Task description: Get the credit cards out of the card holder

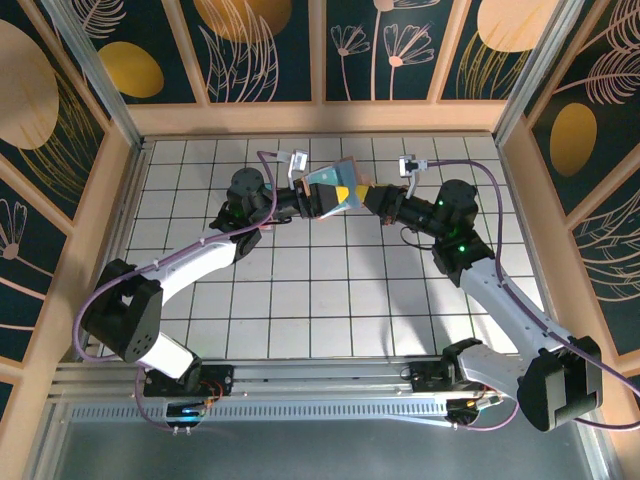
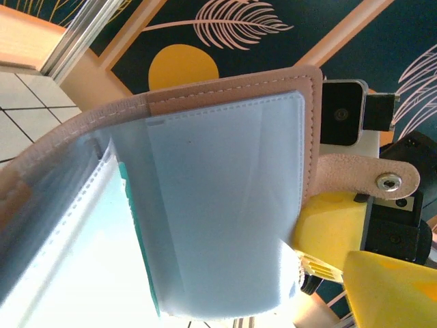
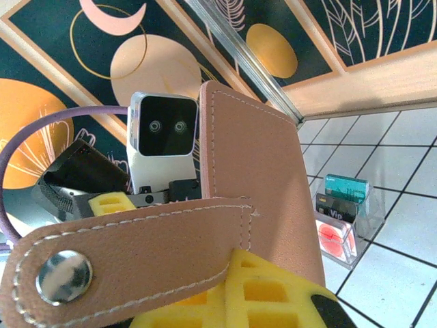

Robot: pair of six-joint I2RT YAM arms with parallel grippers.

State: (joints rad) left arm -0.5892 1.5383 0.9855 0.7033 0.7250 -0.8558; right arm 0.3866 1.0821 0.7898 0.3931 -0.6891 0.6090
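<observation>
Tiled table [image 1: 330,290], card holder [image 1: 335,186] aloft, right end effector [image 1: 369,197] gripping it

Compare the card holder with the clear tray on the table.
The card holder is stitched pinkish leather, the clear tray see-through plastic. The card holder is held up by the right gripper, jaws shut; the clear tray rests on the table. Shared: teal inside, a teal edge in one, a teal card in the other.

You see your left arm [image 1: 190,268]: white link, black joints | right arm [image 1: 500,295]: alike, green light at its 11 o'clock end | purple cables [image 3: 61,116] | yellow latticed finger pads [image 3: 270,290] | white wrist camera [image 3: 162,137]
</observation>
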